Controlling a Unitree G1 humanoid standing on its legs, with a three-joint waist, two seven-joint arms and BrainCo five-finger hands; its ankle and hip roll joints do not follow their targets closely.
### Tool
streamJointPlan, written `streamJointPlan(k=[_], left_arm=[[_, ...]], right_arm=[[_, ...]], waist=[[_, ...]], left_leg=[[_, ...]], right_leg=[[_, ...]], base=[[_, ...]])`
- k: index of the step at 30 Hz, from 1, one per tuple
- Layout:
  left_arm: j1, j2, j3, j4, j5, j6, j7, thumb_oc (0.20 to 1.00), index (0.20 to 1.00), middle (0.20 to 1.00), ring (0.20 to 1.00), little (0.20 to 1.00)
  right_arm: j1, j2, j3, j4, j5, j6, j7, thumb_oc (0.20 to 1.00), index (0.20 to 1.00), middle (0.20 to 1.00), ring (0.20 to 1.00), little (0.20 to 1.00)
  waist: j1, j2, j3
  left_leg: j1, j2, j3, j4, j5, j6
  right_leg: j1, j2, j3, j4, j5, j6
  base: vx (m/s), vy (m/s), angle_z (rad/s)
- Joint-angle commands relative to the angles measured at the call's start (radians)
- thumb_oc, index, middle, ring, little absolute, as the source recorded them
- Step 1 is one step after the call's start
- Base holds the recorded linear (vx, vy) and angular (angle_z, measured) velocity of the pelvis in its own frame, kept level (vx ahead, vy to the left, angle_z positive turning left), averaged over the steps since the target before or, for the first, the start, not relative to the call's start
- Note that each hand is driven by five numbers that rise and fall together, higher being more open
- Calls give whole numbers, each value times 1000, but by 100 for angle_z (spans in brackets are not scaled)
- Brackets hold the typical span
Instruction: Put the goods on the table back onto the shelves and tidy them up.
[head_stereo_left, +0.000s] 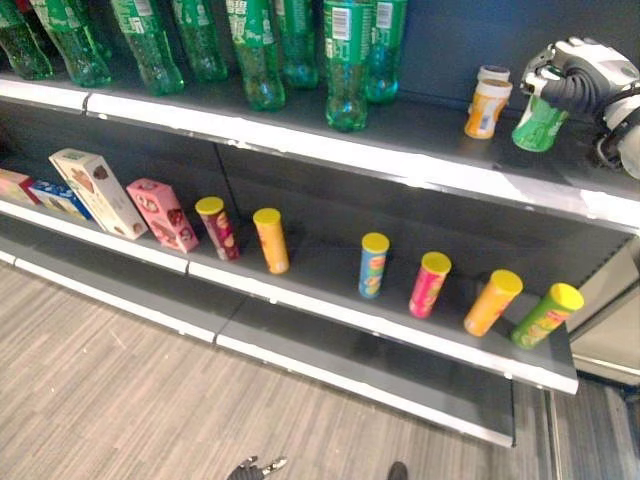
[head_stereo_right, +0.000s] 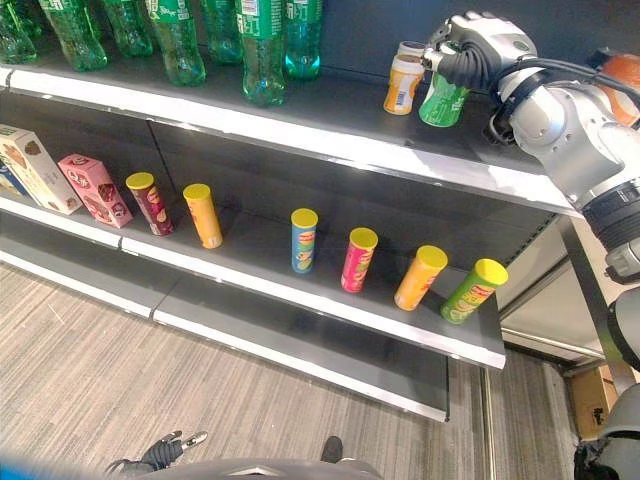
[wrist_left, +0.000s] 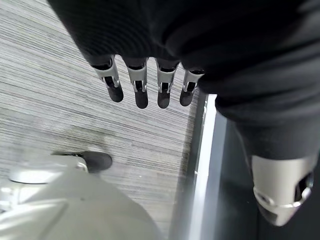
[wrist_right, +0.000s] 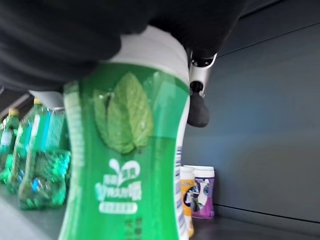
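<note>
We have our right hand (head_stereo_right: 470, 50) wrapped around a green jar (head_stereo_right: 441, 103), fingers curled over its top so it hangs upright from the grip, base low over the top shelf (head_stereo_right: 330, 125) at its right end. It sits just beside an orange jar (head_stereo_right: 403, 84), which has a purple jar (wrist_right: 202, 192) tucked behind it (the right wrist view shows the pair against the back wall), so we judge we are grouping the small jars together rather than dropping this one anywhere. Whether the green jar's base is already touching the shelf we cannot tell. The top grip makes sense: it keeps the fingers clear of the neighbour while lowering. Further left on the same shelf stand the green bottles (head_stereo_left: 345, 65), well apart from the jars, so like goes with like. The middle shelf (head_stereo_left: 330, 295) holds cans (head_stereo_left: 372, 264) in a spaced row and boxes (head_stereo_left: 98, 192) at its left end, all leaning in the picture but seemingly standing. Our left hand (wrist_left: 145, 82) hangs idle low by the floor (head_stereo_left: 110, 400), fingers straight and relaxed, holding nothing. Next we would judge a short lowering and release, with the risk being a nudge that topples the orange jar. The table is out of sight, so how much remains we cannot say.
</note>
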Motion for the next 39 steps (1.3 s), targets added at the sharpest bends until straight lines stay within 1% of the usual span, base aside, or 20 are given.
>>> streamJointPlan(k=[1,9,12,17,19,27,32,39], left_arm=[[-44,57,-32,33,-30,-18,17,1000,1000,1000,1000,1000],[-41,52,-40,24,-34,-17,15,1000,1000,1000,1000,1000],[-42,50,-43,17,-39,-18,15,1000,1000,1000,1000,1000],[-38,48,-43,15,-42,-18,15,1000,1000,1000,1000,1000],[-34,47,-36,24,-41,-16,16,1000,1000,1000,1000,1000],[-16,41,-26,24,-58,-15,18,1000,1000,1000,1000,1000],[-8,40,-21,24,-69,-12,15,1000,1000,1000,1000,1000],[-6,43,-19,20,-77,-14,16,1000,1000,1000,1000,1000]], right_arm=[[-93,-21,14,66,-13,24,-61,200,200,200,200,200],[-76,-4,4,54,5,24,-46,200,200,200,200,200],[-62,14,5,58,15,20,-38,200,200,200,200,200],[-31,26,-15,48,26,20,-35,200,200,200,200,200],[2,39,-48,25,44,20,-33,200,200,200,200,200],[28,74,-80,32,69,26,-41,200,200,200,200,200],[9,61,-64,42,65,31,-39,200,200,200,200,200],[-20,47,-37,72,56,35,-43,200,200,200,200,200]], waist=[[20,-51,-11],[21,-44,-10],[24,-43,-9],[26,-42,-9],[29,-42,-6],[47,-53,0],[55,-65,6],[60,-74,13]], left_leg=[[-31,32,20,-14,-1,-53],[-35,29,21,-16,0,-50],[-32,28,22,-16,-2,-48],[-32,28,23,-16,-3,-46],[-31,28,22,-16,-6,-42],[-34,24,19,-15,-9,-37],[-40,23,12,-16,-9,-36],[-45,23,9,-16,-8,-36]], right_leg=[[52,-103,35,82,-155,102],[54,-107,29,79,-153,104],[55,-108,32,78,-152,105],[55,-109,32,80,-154,105],[51,-112,33,81,-154,108],[51,-116,36,82,-154,111],[44,-118,31,87,-156,112],[39,-119,28,89,-155,114]], base=[[2,4,10],[4,3,9],[0,0,0],[0,0,0],[12,20,0],[17,21,0],[5,6,1],[0,0,0]])
